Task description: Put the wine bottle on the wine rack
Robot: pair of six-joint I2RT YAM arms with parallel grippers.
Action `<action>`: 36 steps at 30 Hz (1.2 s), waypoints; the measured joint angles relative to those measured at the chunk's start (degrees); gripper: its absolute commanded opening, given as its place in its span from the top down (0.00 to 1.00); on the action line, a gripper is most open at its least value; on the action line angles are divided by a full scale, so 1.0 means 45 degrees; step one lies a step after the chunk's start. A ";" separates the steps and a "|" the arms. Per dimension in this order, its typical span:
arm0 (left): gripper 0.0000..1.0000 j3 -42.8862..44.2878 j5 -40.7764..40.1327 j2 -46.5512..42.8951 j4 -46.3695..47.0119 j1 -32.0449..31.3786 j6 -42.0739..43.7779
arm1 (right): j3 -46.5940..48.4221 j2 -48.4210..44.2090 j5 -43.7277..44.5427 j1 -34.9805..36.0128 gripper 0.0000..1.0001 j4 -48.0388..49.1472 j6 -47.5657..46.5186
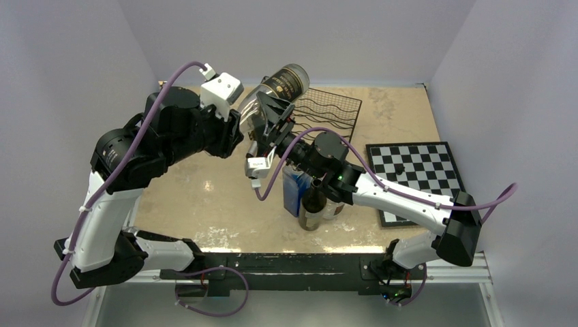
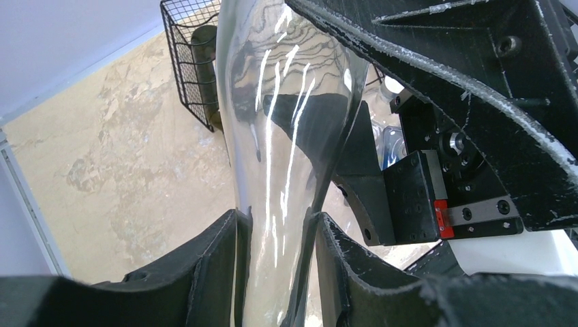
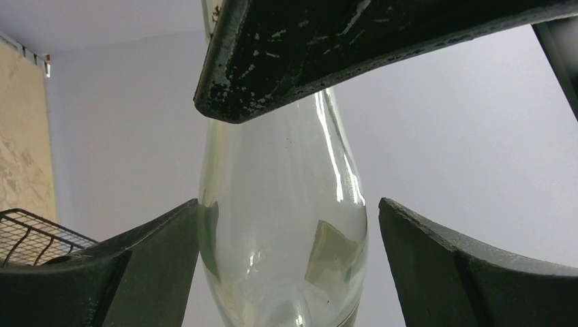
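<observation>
Left gripper (image 2: pixel 279 225) clamped on the neck of the wine bottle (image 2: pixel 286 102); right gripper (image 3: pixel 287 208) spread wide around its shoulder. Held aloft, tilted, wine rack (image 1: pixel 334 109) just beyond both grippers. Could swing or slip on smooth glass, heavy end unsupported.

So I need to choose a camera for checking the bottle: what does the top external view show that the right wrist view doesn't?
Only the top external view: the chessboard, the blue box and dark bottle standing under the right arm, and the whole wine rack. Only the right wrist view: the right pincer open around the glass, one finger right beside it, the other standing clear with a gap. Both: the clear wine bottle, the left pincer on it, and a corner of the rack.
</observation>
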 measured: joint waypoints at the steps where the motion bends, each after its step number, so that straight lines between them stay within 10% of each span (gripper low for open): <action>1: 1.00 -0.0107 -0.0024 -0.0039 0.0097 0.0000 0.0000 | -0.0005 0.0005 -0.0010 0.0000 0.02 0.0000 0.0005; 36: 1.00 -0.0797 -0.2953 0.1413 0.2662 0.0675 0.0622 | 0.1277 0.0253 0.2361 -0.1059 0.01 0.1579 0.1103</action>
